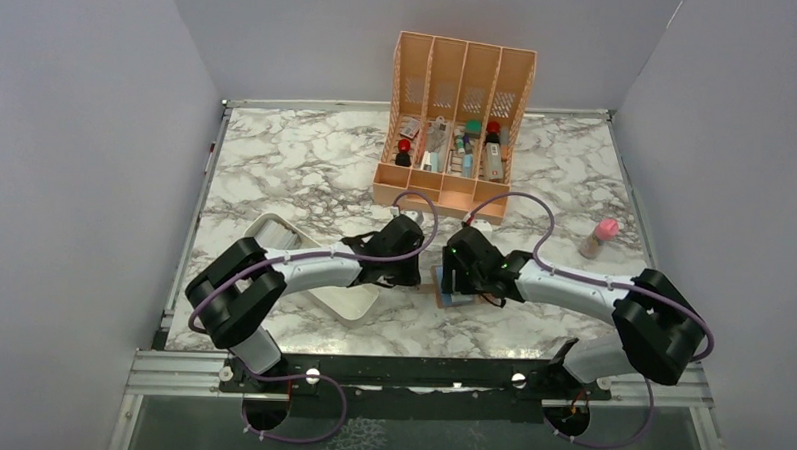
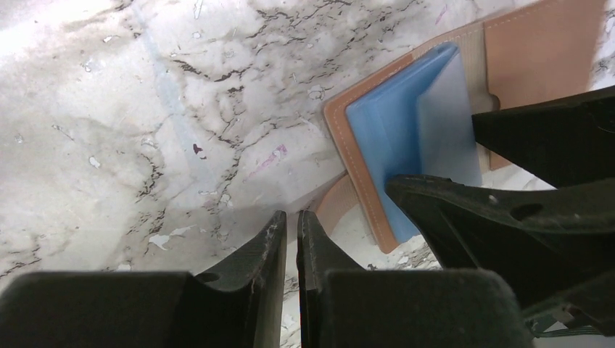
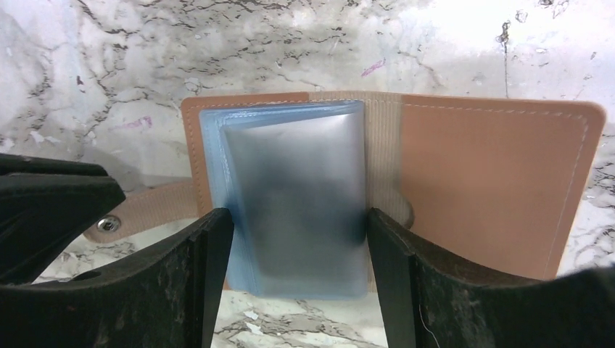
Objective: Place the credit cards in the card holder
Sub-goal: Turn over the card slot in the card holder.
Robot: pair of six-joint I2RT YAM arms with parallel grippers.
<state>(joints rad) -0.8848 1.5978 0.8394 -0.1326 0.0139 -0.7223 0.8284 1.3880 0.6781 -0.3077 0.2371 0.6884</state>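
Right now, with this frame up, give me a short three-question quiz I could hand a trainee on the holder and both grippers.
1. True or false: the card holder lies snapped shut.
2. The right gripper is: A shut; B open, fingers either side of the blue sleeves; C out of view.
3. What does the left gripper hold?
Key: 1 false, it lies open. 2 B. 3 nothing; its jaws are almost together.
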